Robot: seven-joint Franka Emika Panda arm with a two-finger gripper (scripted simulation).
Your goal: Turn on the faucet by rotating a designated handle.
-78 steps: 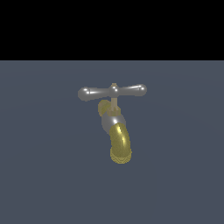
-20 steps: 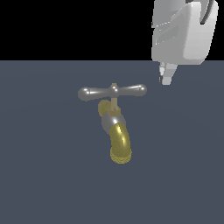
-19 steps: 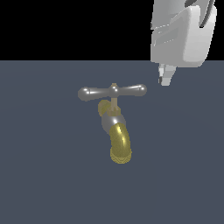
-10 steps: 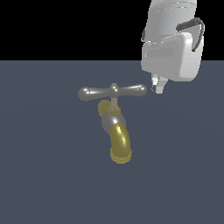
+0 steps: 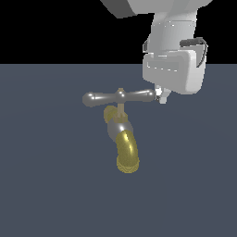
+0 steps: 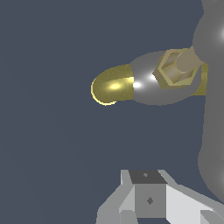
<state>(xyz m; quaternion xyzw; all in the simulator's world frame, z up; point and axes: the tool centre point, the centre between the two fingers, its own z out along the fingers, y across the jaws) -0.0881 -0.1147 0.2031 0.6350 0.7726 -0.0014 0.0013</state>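
The faucet (image 5: pixel 119 132) stands on the dark floor, its silver-grey body running into a curved brass-yellow spout (image 5: pixel 127 155). Across the top of its thin stem lies the handle (image 5: pixel 118 97), a shiny crossbar with bulbous ends. My gripper (image 5: pixel 160 96) hangs from the white hand at the handle's end on the exterior view's right; its fingertips are together and touching or nearly touching that end. In the wrist view the handle (image 6: pixel 213 109) is a large grey shape close beside the fingers (image 6: pixel 148 199), with the spout (image 6: pixel 111 85) and a hex nut (image 6: pixel 174 68) beyond.
A flat dark blue-grey floor (image 5: pixel 51 185) surrounds the faucet. The white hand and arm (image 5: pixel 173 51) rise above the handle's end on the exterior view's right.
The gripper has come down and toward the exterior view's left, from above and beside the faucet to the handle's end. The handle has not visibly turned.
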